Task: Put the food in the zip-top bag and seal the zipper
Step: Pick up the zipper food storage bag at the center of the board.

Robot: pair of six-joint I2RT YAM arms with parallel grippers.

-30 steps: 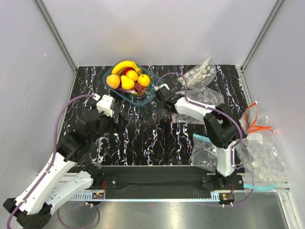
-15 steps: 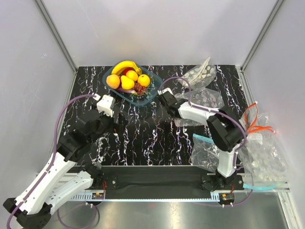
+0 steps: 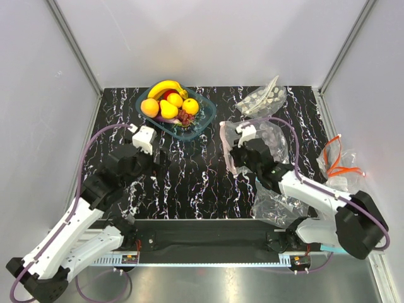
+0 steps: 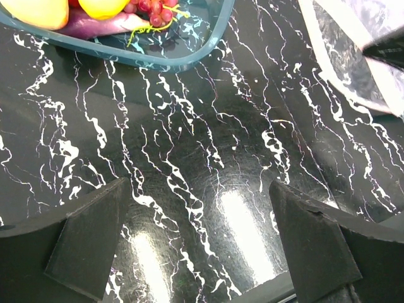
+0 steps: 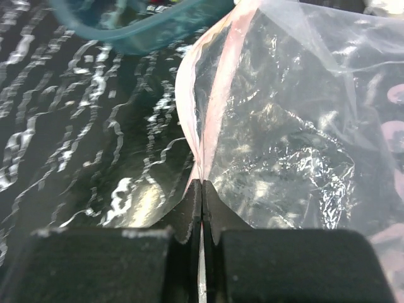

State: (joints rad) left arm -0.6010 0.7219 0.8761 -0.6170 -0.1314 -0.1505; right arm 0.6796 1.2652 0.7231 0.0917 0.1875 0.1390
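The food lies heaped in a teal tray at the back: a banana, lemons, orange rounds and a dark red grape cluster. My right gripper is shut on the zipper, the pink strip along the mouth of the zip-top bag. From above, the right gripper holds the zip-top bag lifted, right of the tray. My left gripper hangs open over bare table just in front of the tray, nothing between its fingers.
Another dotted clear bag lies at the back right. A clear bag with a teal strip lies near the right arm's base. More bags and orange bands sit beyond the table's right edge. Grey walls enclose the table.
The right gripper shut on the bag's pink strip beside the tray, then drew back toward the near side, pulling the bag's mouth along. The left arm barely shifted and stayed open.
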